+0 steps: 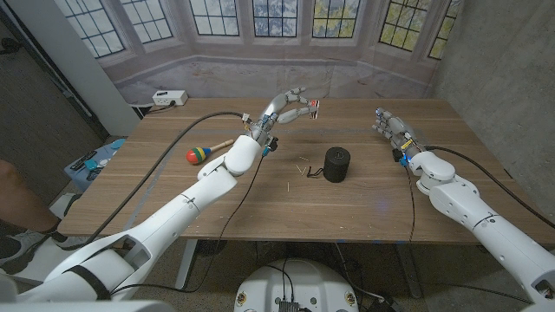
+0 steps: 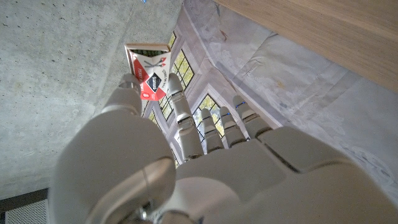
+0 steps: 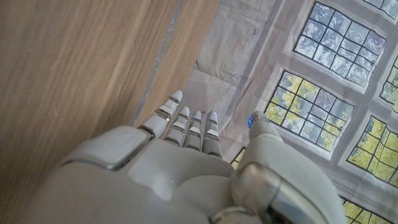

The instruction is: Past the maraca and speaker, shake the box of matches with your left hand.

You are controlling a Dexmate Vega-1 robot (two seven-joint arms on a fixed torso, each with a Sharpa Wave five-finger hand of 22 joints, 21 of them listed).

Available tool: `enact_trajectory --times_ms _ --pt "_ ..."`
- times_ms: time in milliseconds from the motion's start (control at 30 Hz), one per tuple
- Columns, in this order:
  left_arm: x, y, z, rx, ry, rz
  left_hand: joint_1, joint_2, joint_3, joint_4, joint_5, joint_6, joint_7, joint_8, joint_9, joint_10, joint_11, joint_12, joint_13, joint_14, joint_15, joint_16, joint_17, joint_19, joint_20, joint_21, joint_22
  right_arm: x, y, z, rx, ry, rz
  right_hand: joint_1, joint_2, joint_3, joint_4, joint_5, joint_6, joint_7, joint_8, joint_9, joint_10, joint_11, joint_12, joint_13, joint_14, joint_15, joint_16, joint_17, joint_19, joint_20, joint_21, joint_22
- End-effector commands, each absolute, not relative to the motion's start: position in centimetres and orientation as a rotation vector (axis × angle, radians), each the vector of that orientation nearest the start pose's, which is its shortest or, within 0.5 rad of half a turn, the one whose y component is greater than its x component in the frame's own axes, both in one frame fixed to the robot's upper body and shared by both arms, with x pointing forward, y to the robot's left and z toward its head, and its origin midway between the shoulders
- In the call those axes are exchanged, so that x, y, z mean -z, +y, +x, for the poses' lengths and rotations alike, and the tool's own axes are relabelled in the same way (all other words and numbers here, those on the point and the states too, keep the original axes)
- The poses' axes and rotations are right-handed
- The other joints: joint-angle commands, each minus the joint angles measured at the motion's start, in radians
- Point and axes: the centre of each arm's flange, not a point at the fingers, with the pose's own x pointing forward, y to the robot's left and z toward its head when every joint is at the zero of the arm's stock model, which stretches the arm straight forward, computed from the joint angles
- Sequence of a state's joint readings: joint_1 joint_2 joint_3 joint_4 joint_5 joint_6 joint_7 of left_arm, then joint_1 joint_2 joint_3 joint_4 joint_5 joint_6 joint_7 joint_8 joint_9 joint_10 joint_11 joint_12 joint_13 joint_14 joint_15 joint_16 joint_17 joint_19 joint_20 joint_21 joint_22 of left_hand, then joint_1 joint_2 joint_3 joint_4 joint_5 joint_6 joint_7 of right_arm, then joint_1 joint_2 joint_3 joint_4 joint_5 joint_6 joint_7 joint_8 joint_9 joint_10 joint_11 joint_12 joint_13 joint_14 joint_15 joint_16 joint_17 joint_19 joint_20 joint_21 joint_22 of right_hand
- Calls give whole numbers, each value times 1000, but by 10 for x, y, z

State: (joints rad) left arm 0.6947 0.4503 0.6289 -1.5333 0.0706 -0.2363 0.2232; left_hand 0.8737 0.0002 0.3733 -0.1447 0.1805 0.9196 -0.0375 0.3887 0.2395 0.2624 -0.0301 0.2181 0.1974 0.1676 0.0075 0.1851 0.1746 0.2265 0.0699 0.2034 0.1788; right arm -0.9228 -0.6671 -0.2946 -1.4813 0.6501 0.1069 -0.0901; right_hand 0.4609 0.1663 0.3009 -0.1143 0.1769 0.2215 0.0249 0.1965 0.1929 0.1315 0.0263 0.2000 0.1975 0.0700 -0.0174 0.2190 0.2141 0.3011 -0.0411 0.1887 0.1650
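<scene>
My left hand (image 1: 284, 109) is raised above the table's far middle and pinches a small red and white box of matches (image 1: 312, 107) between thumb and a finger. In the left wrist view the matchbox (image 2: 148, 70) sits at the fingertips (image 2: 176, 87), with the other fingers spread. A red, yellow and green maraca (image 1: 201, 154) lies on the table to the left of my left forearm. A black cylindrical speaker (image 1: 336, 164) stands near the table's middle. My right hand (image 1: 390, 127) stays at the far right with nothing in it, fingers extended together.
A few loose matches (image 1: 304, 169) lie on the wooden table (image 1: 364, 208) beside the speaker. A white power strip (image 1: 168, 98) sits behind the far left corner. Cables run along both arms. A person's leg (image 1: 17, 195) shows at the left edge.
</scene>
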Motion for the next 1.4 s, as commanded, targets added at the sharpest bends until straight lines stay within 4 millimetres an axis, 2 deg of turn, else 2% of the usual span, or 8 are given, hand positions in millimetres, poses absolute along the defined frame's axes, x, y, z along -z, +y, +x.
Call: enact_trajectory --times_ms 33,400,800,1400 --pt "-52 107 604 257 -935 593 1 9 -3 0 2 1 6 -1 5 -1 4 -2 5 2 6 -2 2 -2 -1 -2 6 12 -340 636 -86 -494 -60 9 -1 8 -3 0 10 0 3 2 7 3 2 5 8 3 5 2 10 -18 3 4" --pt "-53 107 609 268 -926 611 0 10 -5 0 3 2 6 -1 6 -1 5 -2 5 1 7 -2 2 -3 0 -2 6 11 -336 643 -90 -495 -55 9 -1 8 -3 0 11 0 4 2 8 1 2 5 7 3 5 2 10 -18 2 4" --pt "-48 99 610 315 -913 623 0 12 -7 0 3 0 5 -2 8 -1 5 -2 5 -1 8 -2 2 -6 1 -2 7 16 -335 643 -84 -493 -43 10 -1 9 -2 0 11 1 4 3 9 1 3 5 7 2 5 2 10 -18 2 4" --pt "-38 75 597 450 -909 617 1 14 -9 -1 4 0 6 -3 9 -3 5 -3 5 -3 10 -1 2 -9 1 -1 7 18 -336 639 -78 -498 -40 10 -1 9 -2 0 11 1 4 3 8 1 2 5 7 2 4 2 10 -17 2 4"
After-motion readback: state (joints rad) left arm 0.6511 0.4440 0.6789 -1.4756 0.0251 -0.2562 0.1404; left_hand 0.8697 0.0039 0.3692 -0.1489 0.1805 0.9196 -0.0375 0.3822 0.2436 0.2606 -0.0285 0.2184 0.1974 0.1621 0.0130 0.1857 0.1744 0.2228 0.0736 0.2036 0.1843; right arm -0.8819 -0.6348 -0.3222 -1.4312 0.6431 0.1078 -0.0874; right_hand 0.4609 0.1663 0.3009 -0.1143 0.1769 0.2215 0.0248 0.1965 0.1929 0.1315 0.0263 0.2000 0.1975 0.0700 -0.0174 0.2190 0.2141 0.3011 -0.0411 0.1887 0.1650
